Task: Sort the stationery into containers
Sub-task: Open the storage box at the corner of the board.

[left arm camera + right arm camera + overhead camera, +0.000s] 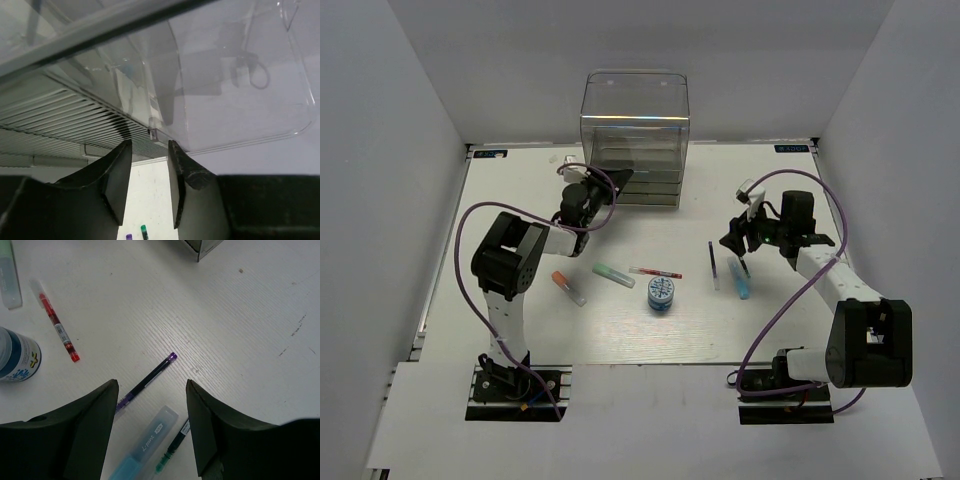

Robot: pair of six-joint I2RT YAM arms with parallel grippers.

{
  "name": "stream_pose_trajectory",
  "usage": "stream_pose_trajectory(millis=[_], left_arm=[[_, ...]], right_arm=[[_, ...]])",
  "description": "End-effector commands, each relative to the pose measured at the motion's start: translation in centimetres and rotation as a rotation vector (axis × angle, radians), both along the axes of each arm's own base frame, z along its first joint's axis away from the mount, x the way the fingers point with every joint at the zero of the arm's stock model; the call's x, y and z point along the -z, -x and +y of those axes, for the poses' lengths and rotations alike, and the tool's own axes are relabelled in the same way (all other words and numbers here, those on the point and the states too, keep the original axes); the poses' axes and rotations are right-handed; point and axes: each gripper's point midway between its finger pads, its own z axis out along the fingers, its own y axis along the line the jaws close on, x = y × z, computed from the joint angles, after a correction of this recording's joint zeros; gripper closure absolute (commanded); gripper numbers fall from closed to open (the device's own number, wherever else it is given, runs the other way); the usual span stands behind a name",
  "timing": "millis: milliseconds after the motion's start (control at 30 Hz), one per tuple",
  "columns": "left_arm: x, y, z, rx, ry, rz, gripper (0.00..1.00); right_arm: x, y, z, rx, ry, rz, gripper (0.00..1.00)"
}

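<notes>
Overhead view of a white table (620, 340). A tall clear cabinet (635, 130) of stacked drawers stands at the far middle.

The left gripper (617, 178) is at the cabinet's front lower left corner. In its wrist view the fingers (117, 175) stand a narrow gap apart with nothing between them, close against the drawer fronts.

The stationery lies loose on the table in front of the cabinet. Front-left of the cabinet are an orange-capped marker (568, 288), farthest left, and a mint marker (613, 275). Straight in front of it are a red pen (655, 272) and, just beyond that from the cabinet, an upright blue-white jar (661, 293). Front-right of the cabinet lie a purple pen (145, 382), a light-blue marker (145, 447) and a green pen (172, 450) just beside the marker.

The right gripper (738, 245) hovers over these three, front-right of the cabinet. Its jaws are spread wide and hold nothing.
</notes>
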Motion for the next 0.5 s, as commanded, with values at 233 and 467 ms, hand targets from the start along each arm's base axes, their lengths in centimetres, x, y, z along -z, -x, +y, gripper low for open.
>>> stream_pose_trajectory(millis=[233,467], left_arm=[[-4.0,-0.4,0.5,-0.042,0.139,-0.074,0.78],[-4.4,0.3,0.3,-0.041,0.149,-0.093,1.00]], right_arm=[[0.2,1.4,0.9,-0.104,0.009,-0.033,0.34],[0.9,4.4,2.1,-0.270,0.074,-0.141,0.32]])
